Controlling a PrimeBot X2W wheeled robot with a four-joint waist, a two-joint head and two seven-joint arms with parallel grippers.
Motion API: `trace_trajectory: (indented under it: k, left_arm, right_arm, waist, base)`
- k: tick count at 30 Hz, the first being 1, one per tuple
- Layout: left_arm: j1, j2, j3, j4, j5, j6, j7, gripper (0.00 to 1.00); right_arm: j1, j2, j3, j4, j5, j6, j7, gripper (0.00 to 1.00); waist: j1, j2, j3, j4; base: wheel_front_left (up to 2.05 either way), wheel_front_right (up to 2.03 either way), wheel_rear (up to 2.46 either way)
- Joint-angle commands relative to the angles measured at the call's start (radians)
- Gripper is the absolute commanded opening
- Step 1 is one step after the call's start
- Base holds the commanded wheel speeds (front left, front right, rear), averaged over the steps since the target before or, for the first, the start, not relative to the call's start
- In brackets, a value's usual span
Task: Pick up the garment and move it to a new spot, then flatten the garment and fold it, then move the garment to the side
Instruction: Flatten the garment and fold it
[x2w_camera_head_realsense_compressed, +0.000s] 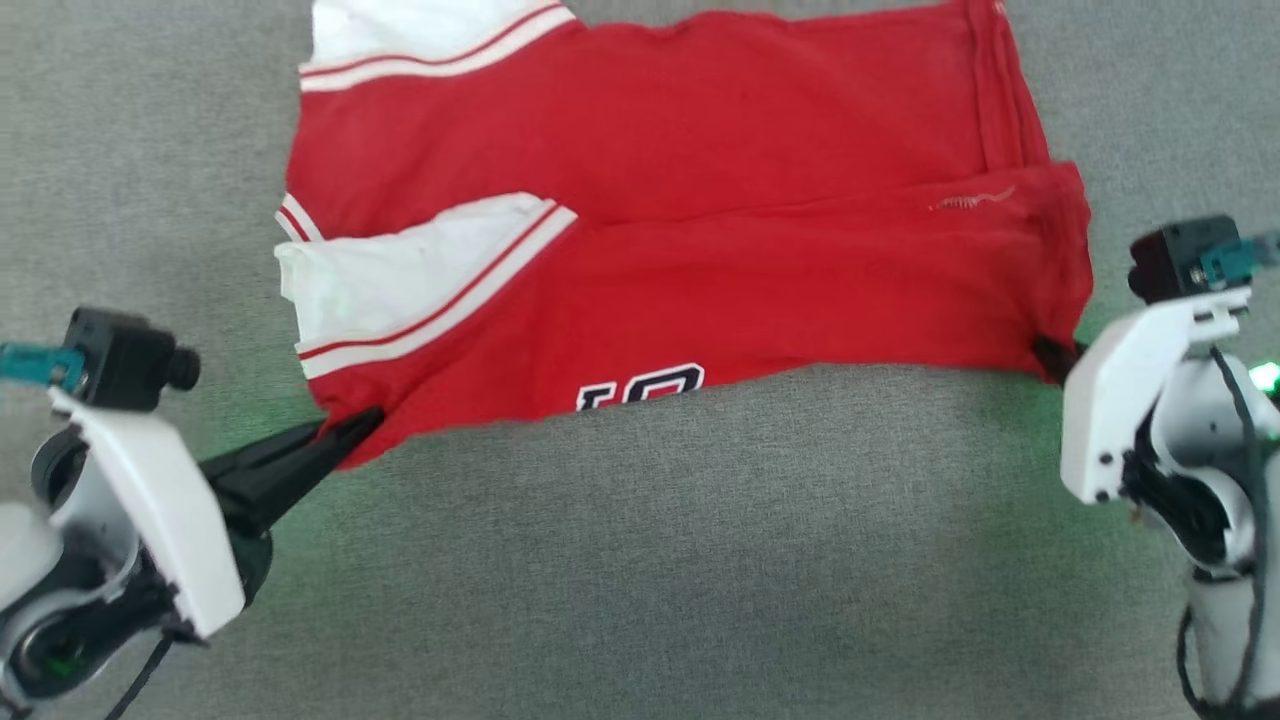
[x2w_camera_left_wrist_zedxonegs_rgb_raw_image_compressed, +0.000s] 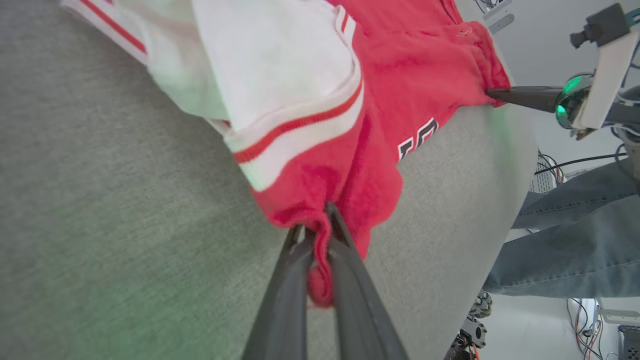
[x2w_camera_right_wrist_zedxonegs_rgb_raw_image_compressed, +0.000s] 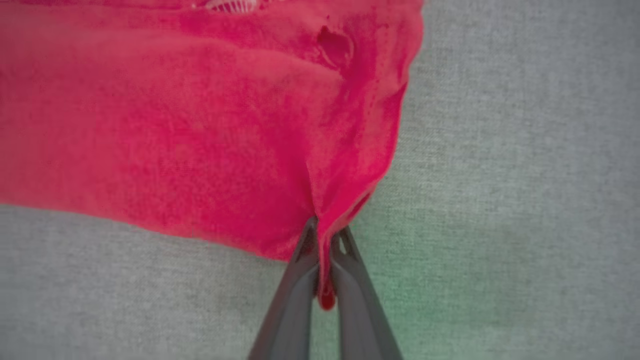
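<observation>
The garment (x2w_camera_head_realsense_compressed: 720, 210), a red jersey with white sleeve panels and striped trim, lies spread across the grey cloth surface (x2w_camera_head_realsense_compressed: 640, 560), partly folded, with black lettering (x2w_camera_head_realsense_compressed: 640, 388) at its near edge. My left gripper (x2w_camera_head_realsense_compressed: 350, 432) is shut on the garment's near left corner; in the left wrist view red cloth (x2w_camera_left_wrist_zedxonegs_rgb_raw_image_compressed: 350, 165) is pinched between the fingers (x2w_camera_left_wrist_zedxonegs_rgb_raw_image_compressed: 295, 280). My right gripper (x2w_camera_head_realsense_compressed: 1050, 355) is shut on the near right corner, and the right wrist view shows red fabric (x2w_camera_right_wrist_zedxonegs_rgb_raw_image_compressed: 200, 125) bunched between its fingers (x2w_camera_right_wrist_zedxonegs_rgb_raw_image_compressed: 295, 295).
A person's legs in blue jeans (x2w_camera_left_wrist_zedxonegs_rgb_raw_image_compressed: 575, 235) stand beyond the surface's edge in the left wrist view, beside cables and wheeled gear (x2w_camera_left_wrist_zedxonegs_rgb_raw_image_compressed: 480, 307). Bare grey cloth lies in front of the garment and to both sides.
</observation>
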Motion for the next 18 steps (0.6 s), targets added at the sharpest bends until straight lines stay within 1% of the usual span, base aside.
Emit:
trace_trajectory:
  k: [1,7,11,14,18]
  left_arm:
    - [0.023,0.019,-0.006,-0.021,0.003,0.002,-0.028,0.0]
    - [0.094,0.086,-0.04,-0.098,0.023,0.002,-0.111,0.0]
    - [0.158,0.12,-0.063,-0.146,0.033,0.002,-0.145,0.0]
    - [0.208,0.117,-0.075,-0.161,0.041,0.002,-0.161,0.0]
    - [0.245,0.098,-0.08,-0.152,0.04,0.002,-0.184,0.0]
  right_arm:
    - [0.038,-0.007,-0.008,-0.016,0.012,-0.001,0.005,0.0]
    - [0.157,-0.046,-0.032,-0.101,0.045,-0.001,0.032,0.0]
    - [0.228,-0.073,-0.045,-0.158,0.082,-0.001,0.047,0.0]
    - [0.275,-0.087,-0.076,-0.184,0.105,-0.001,0.051,0.0]
    - [0.327,-0.08,-0.104,-0.209,0.126,-0.001,0.055,0.0]
  waist:
    - [0.0,0.0,-0.016,0.009]
    - [0.0,0.0,-0.054,0.025]
    - [0.0,0.0,-0.074,0.032]
    - [0.0,0.0,-0.085,0.039]
    - [0.0,0.0,-0.092,0.048]
  base:
    - [0.0,0.0,0.0]
    - [0.0,0.0,0.0]
    - [0.0,0.0,0.0]
    - [0.0,0.0,0.0]
    - [0.0,0.0,0.0]
